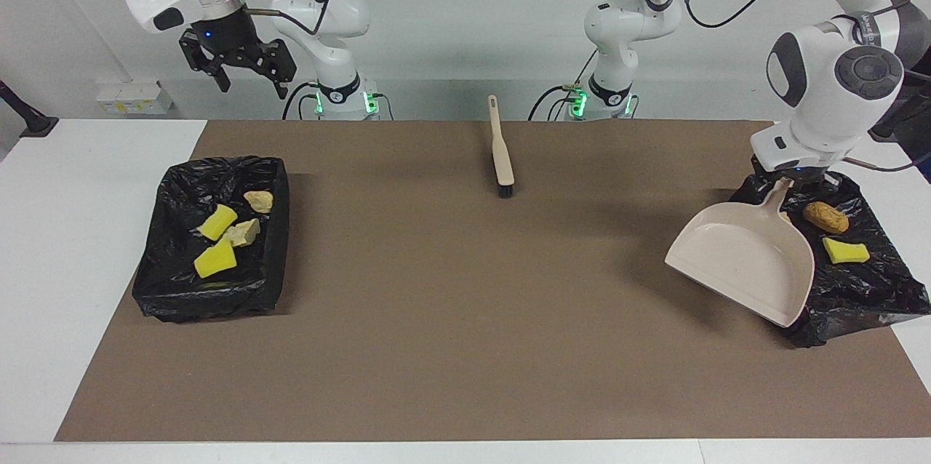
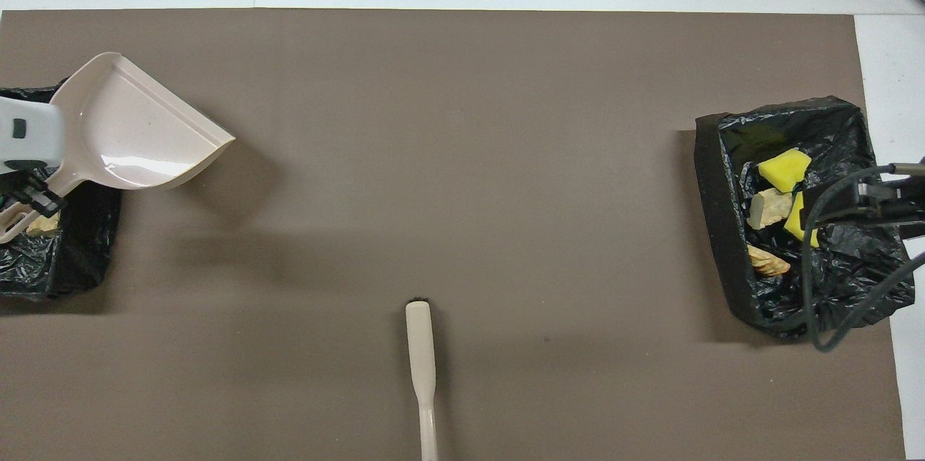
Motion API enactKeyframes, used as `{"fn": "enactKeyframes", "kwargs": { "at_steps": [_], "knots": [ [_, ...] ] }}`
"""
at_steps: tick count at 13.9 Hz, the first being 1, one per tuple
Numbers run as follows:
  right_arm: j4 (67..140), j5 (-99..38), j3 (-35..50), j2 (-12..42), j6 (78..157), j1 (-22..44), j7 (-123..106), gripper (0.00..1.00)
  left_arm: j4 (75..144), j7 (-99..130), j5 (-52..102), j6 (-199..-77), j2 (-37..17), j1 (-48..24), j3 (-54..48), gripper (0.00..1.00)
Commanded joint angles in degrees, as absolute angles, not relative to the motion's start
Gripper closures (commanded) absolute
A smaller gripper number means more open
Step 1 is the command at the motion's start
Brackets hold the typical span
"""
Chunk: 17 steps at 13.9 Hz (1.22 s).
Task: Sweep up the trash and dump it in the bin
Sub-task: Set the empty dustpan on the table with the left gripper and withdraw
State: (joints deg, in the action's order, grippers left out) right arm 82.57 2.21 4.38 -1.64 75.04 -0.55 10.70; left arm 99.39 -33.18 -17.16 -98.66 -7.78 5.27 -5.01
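Your left gripper (image 1: pixel 787 182) is clamped on the dustpan (image 1: pixel 742 260) handle; the trash (image 1: pixel 825 217) lies in the bin (image 1: pixel 865 289) under it. Lower the pan level onto the mat beside that bin. Right gripper (image 1: pixel 244 71) waits, fingers spread, holding nothing.

Overhead view: beige dustpan (image 2: pixel 137 132) held up by its handle in the left gripper (image 2: pixel 29 201), pan empty, over the brown mat (image 2: pixel 462 157) and the black-lined bin (image 2: pixel 65 259) at the left arm's end of the table. A second black-lined bin (image 2: pixel 723 230) sits at the right arm's end, holding yellow sponge pieces (image 2: pixel 784 168) and pale and golden-brown lumps (image 2: pixel 767 208); black cables (image 2: pixel 831 230) cross above it. Beige hand brush (image 2: pixel 421 367) lies on the mat at the edge nearest the robots, bristle end pointing away.
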Motion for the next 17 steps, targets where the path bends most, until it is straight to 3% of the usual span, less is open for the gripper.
{"fn": "enactKeyframes", "kwargs": {
  "at_steps": [1,10,15,16,17],
  "knots": [
    [86.5,0.9,2.5,-4.4,76.2,1.1,9.6,0.00,100.3,-17.6,-12.9,-98.6,-9.0,-0.5,-4.3,1.00],
    [85.2,1.1,2.4,-3.4,79.4,1.1,9.3,0.00,97.8,24.1,2.7,-111.0,-18.4,-23.1,-4.3,1.00],
    [85.2,1.4,2.4,-2.8,79.2,1.1,9.4,0.00,96.9,31.7,4.2,-116.4,-22.1,-29.0,-4.3,1.00],
    [85.2,1.8,2.4,-2.8,79.2,1.0,9.4,0.00,96.9,32.0,4.3,-116.2,-22.0,-28.6,-4.2,0.88],
    [85.2,1.8,2.4,-2.7,79.2,0.6,9.3,0.00,96.9,32.7,4.2,-115.8,-21.4,-28.2,-4.1,0.01]
  ]
}}
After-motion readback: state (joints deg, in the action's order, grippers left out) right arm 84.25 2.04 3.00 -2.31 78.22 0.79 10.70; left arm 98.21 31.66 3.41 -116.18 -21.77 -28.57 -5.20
